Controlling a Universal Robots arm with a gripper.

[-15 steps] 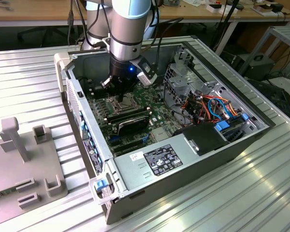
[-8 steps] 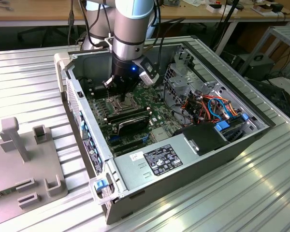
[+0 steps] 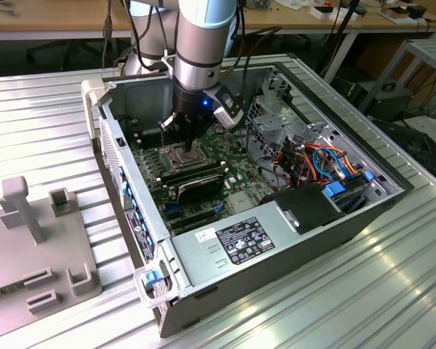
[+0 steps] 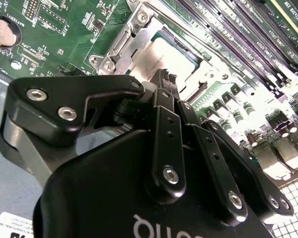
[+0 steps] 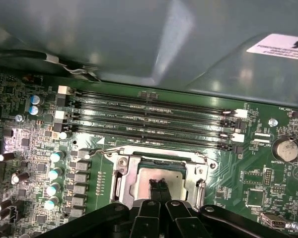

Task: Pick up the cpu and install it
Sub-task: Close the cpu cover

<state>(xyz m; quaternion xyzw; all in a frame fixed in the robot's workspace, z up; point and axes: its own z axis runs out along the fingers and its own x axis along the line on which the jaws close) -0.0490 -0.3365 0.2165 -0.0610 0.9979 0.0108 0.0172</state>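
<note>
The cpu [image 5: 181, 179] is a silver square lying flat inside the metal socket frame [image 5: 120, 171] on the green motherboard [image 5: 260, 171]. In the second wrist view the cpu [image 4: 175, 53] shows just past the fingertips. My gripper [image 5: 158, 186] stands directly over the middle of the cpu, its two black fingers pressed together with nothing between them. I cannot tell whether the tips touch the chip. In the exterior view my gripper [image 3: 176, 142] reaches down into the open computer case [image 3: 276, 251] above the socket.
Several empty memory slots [image 5: 149, 116] run beside the socket, close to the case wall [image 5: 139, 39]. Black cards [image 3: 196, 182], a power supply [image 3: 247, 238] and coloured cables [image 3: 323, 163] crowd the case. A grey fixture [image 3: 29, 240] sits on the ribbed table at the exterior view's left.
</note>
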